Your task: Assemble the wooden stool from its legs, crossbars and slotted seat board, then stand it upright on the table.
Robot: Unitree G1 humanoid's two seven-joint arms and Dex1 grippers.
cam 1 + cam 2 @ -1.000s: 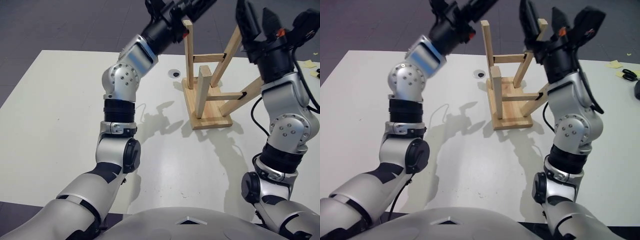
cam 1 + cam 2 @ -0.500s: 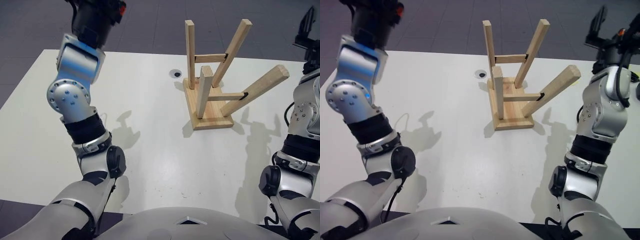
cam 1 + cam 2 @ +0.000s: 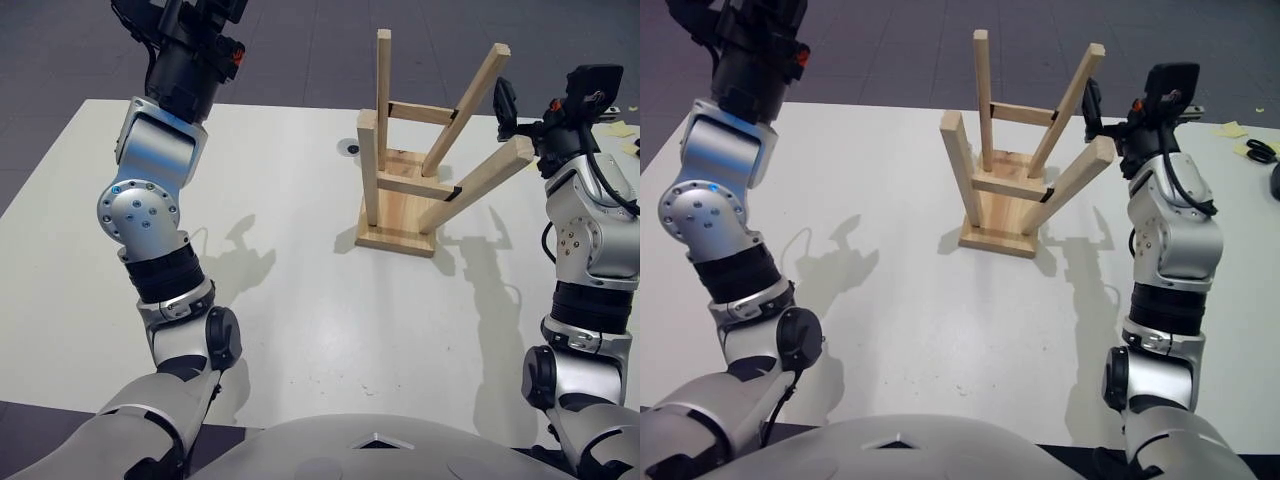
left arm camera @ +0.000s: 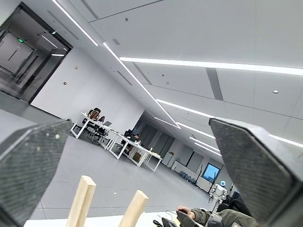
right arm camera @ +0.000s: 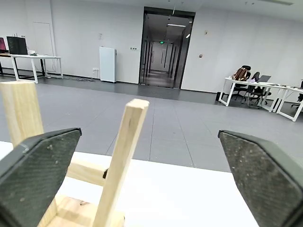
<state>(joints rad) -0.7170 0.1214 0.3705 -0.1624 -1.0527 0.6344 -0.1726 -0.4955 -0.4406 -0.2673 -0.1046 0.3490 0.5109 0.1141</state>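
The wooden stool stands inverted on the white table. Its seat board is down, and its four legs point up, joined by crossbars. The right gripper is positioned just beside the rightmost leg, fingers spread wide, gripping nothing. The left gripper is raised well apart from the stool, fingers spread wide, empty.
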